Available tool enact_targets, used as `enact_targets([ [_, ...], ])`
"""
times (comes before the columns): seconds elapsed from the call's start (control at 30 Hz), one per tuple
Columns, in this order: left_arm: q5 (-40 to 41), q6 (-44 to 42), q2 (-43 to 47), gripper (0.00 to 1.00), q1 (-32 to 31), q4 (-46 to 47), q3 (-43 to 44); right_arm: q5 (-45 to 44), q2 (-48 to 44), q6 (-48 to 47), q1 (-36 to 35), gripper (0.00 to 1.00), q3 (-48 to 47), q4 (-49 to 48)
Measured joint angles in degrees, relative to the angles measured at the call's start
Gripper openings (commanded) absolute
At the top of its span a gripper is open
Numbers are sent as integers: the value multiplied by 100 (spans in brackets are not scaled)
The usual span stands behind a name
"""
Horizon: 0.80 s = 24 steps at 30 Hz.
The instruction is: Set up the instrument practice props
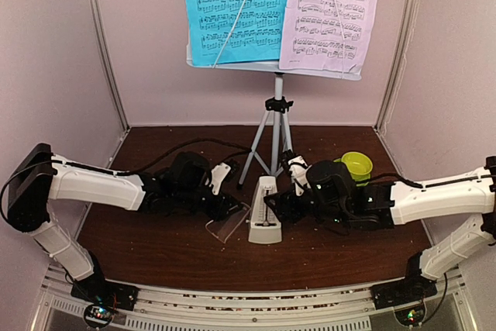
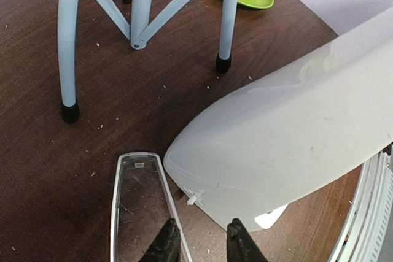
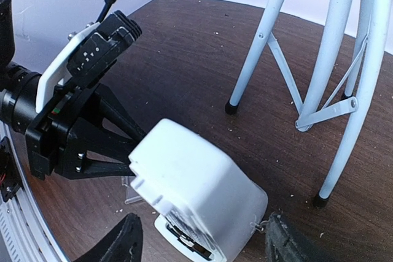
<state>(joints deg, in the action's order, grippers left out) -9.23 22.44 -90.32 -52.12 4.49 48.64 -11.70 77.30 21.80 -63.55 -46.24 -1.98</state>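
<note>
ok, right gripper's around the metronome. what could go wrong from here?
1. The right gripper straddles the metronome off-centre, with one finger nearly touching. Closing may shove or tip it toward the clear cover lying flat beside it.
2. The left gripper sits at that cover's rim, close to the metronome, so the two arms could collide.
3. The tripod legs stand just behind. A bump could shake the stand and slide the cyan sheet or lilac sheet.

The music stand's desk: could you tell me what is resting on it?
A cyan music sheet on the left and a lilac music sheet beside it. They cover the desk face; only its bottom ledge shows.
</note>
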Motion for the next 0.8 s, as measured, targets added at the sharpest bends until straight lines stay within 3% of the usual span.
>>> enact_targets([
  [0.47,2,-2,0,28,0,-2,17,-393,372,101,-44,45,-433,398],
  [0.8,-7,-92,0,28,0,-11,68,-376,-46,44,-44,40,-31,286],
])
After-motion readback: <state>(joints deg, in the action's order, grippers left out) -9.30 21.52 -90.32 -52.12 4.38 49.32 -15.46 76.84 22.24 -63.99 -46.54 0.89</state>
